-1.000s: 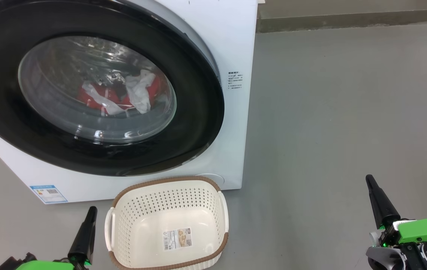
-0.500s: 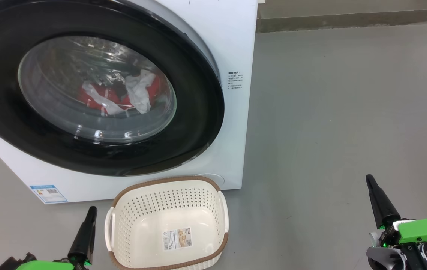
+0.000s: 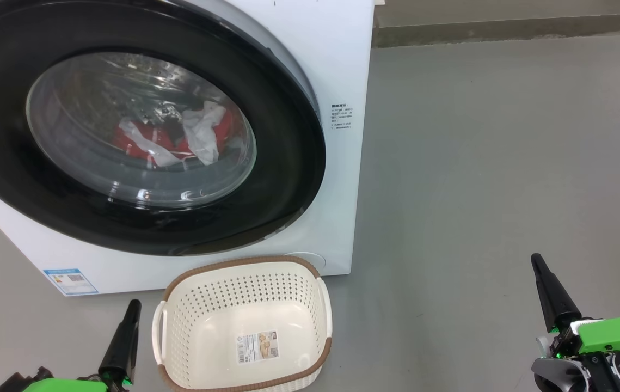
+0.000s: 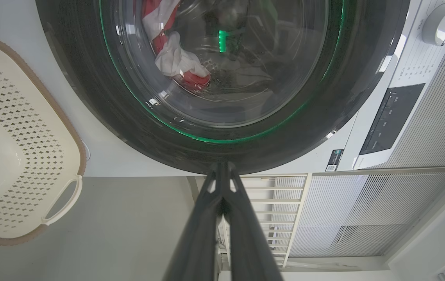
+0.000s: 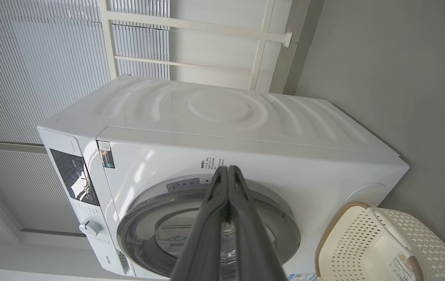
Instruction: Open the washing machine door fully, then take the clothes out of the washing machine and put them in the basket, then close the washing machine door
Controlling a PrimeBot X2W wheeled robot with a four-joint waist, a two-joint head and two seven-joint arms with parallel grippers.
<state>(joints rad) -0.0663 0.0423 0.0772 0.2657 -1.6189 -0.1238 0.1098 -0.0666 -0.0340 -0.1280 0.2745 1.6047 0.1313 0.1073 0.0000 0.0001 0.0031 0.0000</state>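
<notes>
The door (image 3: 293,163) runs off the top and left edges of the head view. The clothes (image 3: 143,142) sit behind glare on its glass (hard to say how many pieces). The small print (image 3: 341,116) on the washing machine (image 3: 337,54) is too tiny to read, same for the paper label (image 3: 258,347) in the basket (image 3: 244,262), whose near rim gets clipped by the bottom edge.

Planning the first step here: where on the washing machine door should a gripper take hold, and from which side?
Probably the black rim of the washing machine door, at its right edge, coming from the right: there it seems to stand slightly off the washing machine, leaving a lip for the jaws.
</notes>
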